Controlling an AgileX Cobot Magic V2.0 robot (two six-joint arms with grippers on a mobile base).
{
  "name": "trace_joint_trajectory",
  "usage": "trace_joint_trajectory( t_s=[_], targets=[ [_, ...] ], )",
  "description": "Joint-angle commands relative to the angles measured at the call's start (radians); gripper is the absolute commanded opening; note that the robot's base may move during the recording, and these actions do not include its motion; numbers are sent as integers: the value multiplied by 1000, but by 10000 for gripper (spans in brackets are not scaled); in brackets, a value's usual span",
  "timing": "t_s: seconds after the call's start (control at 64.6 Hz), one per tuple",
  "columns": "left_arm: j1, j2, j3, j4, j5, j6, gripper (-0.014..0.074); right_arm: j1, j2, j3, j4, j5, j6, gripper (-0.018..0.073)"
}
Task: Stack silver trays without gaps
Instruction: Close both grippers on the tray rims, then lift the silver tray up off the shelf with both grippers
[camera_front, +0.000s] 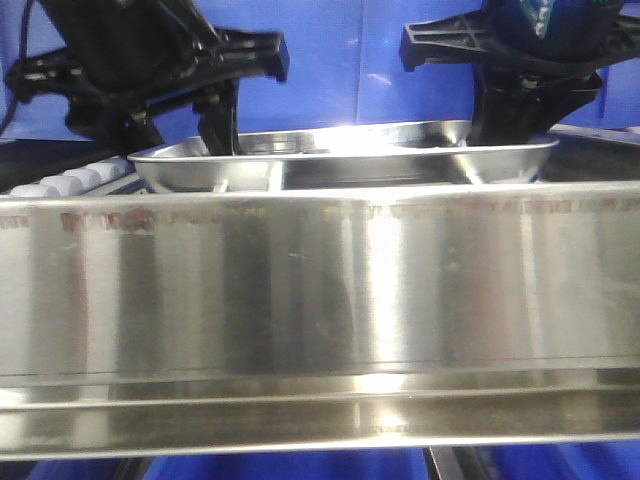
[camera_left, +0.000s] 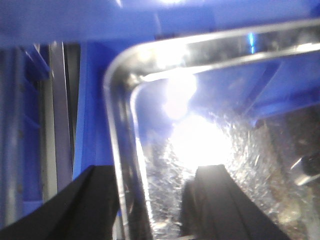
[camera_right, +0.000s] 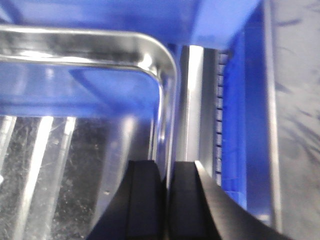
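Tray position first: your silver tray sits level behind the brushed steel rail that spans the front view, with blue bin walls behind it and bright reflections showing inside its left half. Your left gripper is at the tray's left end. On the left wrist view its fingers are spread wide and straddle the rolled rim near the rounded corner, one outside over the blue plastic and one inside over the shiny floor, with clear space on the inner side. Your right gripper is at the right end. On the right wrist view its fingers are nearly together and pinch the tray's right rim just below the corner. You cannot tell whether another tray lies beneath.
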Motion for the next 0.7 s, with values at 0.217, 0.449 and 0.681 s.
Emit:
trace_joint_trajectory(
  t_s=[0.217, 0.449, 0.681],
  targets=[
    [-6, 0, -5, -15, -40, 4, -8, 2, -8, -1, -19, -5, -16, -77],
    [-6, 0, -5, -15, -40, 4, -13, 2, -10, -1, -19, -5, -16, -77],
    [-6, -28, -5, 14, -37, 4, -13, 2, -48, -1, -29, -11, -16, -77]
  ],
)
